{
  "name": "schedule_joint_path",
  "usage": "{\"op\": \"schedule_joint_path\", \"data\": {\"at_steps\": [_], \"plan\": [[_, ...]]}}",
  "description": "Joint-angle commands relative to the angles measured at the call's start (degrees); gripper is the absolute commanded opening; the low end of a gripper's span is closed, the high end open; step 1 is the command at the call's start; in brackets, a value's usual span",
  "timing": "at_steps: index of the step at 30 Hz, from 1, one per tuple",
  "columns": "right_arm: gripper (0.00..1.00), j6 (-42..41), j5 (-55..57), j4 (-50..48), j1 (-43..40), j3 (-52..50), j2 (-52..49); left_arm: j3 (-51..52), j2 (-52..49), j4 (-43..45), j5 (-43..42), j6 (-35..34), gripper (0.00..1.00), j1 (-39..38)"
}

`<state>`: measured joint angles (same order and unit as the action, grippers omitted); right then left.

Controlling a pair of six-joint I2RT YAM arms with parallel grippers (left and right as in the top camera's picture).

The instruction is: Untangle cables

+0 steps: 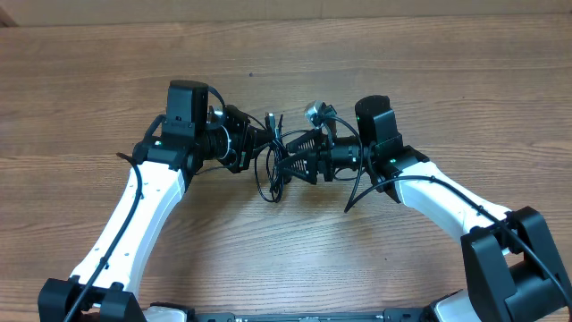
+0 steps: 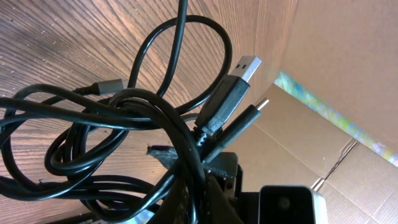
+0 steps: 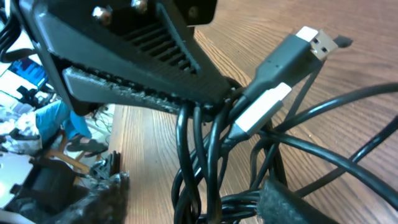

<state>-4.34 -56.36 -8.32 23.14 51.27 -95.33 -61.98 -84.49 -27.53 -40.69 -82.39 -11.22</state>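
Cables bunched over mid-table. The left gripper is hard against their left side and the right gripper against their right, strands running between its fingers. Two plugs poke out at the bunch's far edge.

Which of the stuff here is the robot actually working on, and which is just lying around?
In the job:
- cables
- left gripper, shut on them
- right gripper, at the bundle

Just about:
- table
- cardboard
- blurred clutter off to one side
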Motion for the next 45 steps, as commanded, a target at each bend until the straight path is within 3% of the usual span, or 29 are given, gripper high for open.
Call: {"op": "schedule_joint_path", "data": {"at_steps": [1,9,24,30,31,33,42,45], "plan": [[0.58,0.33,0.42,-0.39,0.15,0.09,-0.17,-1.18,1.25,0.13,-1.07,-0.33,0.04,-1.4],[0.34,0.33,0.42,-0.39,0.15,0.09,-0.17,-1.18,1.25,0.13,0.7,-0.33,0.04,-3.1],[0.35,0.33,0.44,-0.59,0.15,0.09,-0.17,-1.18,1.25,-2.23,3.85,0.35,0.04,-3.06],[0.21,0.33,0.44,-0.59,0.15,0.09,-0.17,-1.18,1.25,-2.25,3.78,0.28,0.04,-3.06],[0.09,0.33,0.44,-0.59,0.15,0.09,-0.17,-1.18,1.25,-2.25,3.78,0.28,0.04,-3.06],[0.04,0.33,0.46,-0.59,0.15,0.09,-0.17,-1.18,1.25,-2.27,3.76,0.28,0.04,-3.08],[0.04,0.31,0.48,-0.59,0.15,0.09,-0.17,-1.18,1.25,-2.27,3.82,0.31,0.04,-3.08],[0.04,0.28,1.07,-0.52,0.15,0.09,-0.17,-1.18,1.25,-2.27,3.82,0.31,0.12,-3.08]]}}
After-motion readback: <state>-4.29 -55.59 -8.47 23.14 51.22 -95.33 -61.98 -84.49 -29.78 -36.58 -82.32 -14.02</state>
